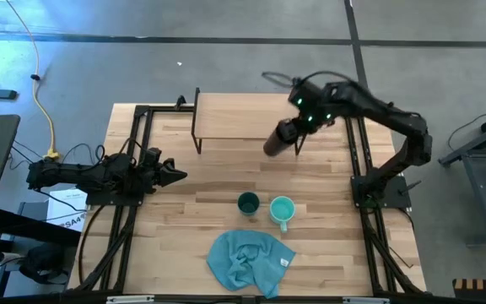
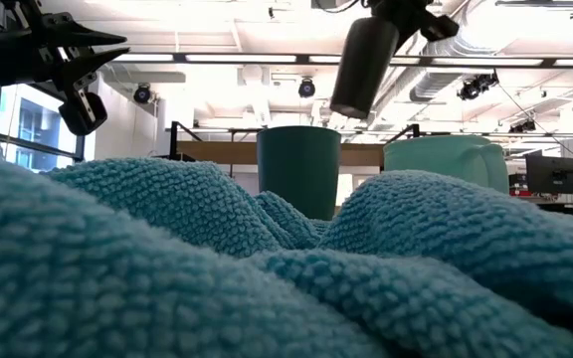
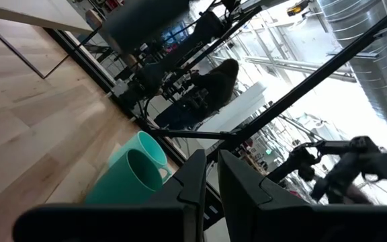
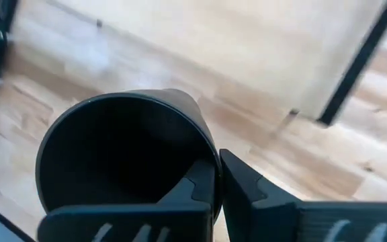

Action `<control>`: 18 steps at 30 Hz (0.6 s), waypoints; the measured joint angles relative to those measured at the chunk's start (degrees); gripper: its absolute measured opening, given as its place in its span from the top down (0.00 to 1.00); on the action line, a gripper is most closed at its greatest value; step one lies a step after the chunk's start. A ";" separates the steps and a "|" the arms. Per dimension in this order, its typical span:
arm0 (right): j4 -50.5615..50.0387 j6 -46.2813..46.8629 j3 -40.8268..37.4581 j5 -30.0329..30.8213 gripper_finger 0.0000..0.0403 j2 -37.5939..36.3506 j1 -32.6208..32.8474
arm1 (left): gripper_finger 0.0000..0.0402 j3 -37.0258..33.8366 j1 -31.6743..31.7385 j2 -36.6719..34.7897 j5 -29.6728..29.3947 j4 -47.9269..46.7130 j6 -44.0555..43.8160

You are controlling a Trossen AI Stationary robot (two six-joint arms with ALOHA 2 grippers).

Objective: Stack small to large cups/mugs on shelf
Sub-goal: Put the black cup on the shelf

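Black, tall and cylindrical, the cup hangs tilted in the air, its wall pinched by the right tool over the front edge of the light-wood shelf. At its six o'clock, across bare wooden surface, stand the short dark teal cup and turquoise handled mug. At nine o'clock the left tool waits, nearly closed, holding nothing.

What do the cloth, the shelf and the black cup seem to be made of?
Cloth: terry fabric, looped pile seen up close.
Shelf: pale wood board with grain, on thin black legs, probably metal.
Black cup: smooth matte wall, plastic or ceramic; cannot tell which.
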 joint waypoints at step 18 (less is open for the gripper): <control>-1.72 -8.52 10.74 -4.68 1.00 1.30 -17.24 | 0.92 0.00 -0.01 0.00 -1.09 0.00 -0.65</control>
